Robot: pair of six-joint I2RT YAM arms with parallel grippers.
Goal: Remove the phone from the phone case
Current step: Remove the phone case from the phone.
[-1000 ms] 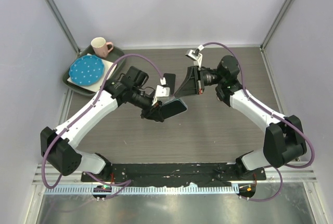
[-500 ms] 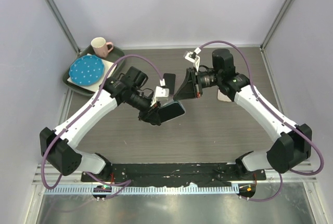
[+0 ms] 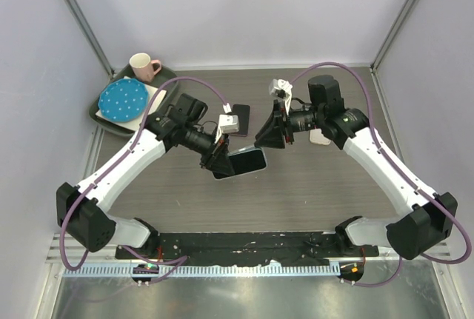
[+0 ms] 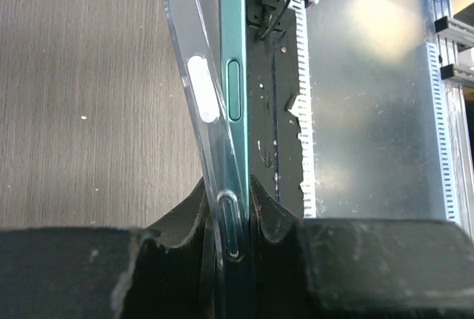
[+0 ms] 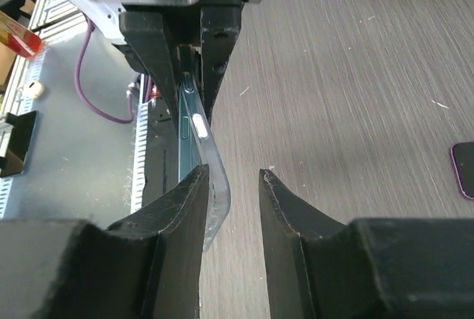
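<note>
Grey wood-grain table (image 3: 311, 186) between pale walls (image 3: 237, 8); left pincer (image 4: 228, 195) clamps the phone (image 3: 250, 160), right pincer (image 5: 231, 183) stands parted.

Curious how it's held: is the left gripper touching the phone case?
Touching: left wrist view shows the left gripper clamped on the phone case.

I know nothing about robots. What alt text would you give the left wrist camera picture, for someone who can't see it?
The left claw pinches a green phone seen edge-on, running up the picture, while its clear case bows away from it on the left. Wood-grain table lies to the left, a metal surface to the right.
</note>
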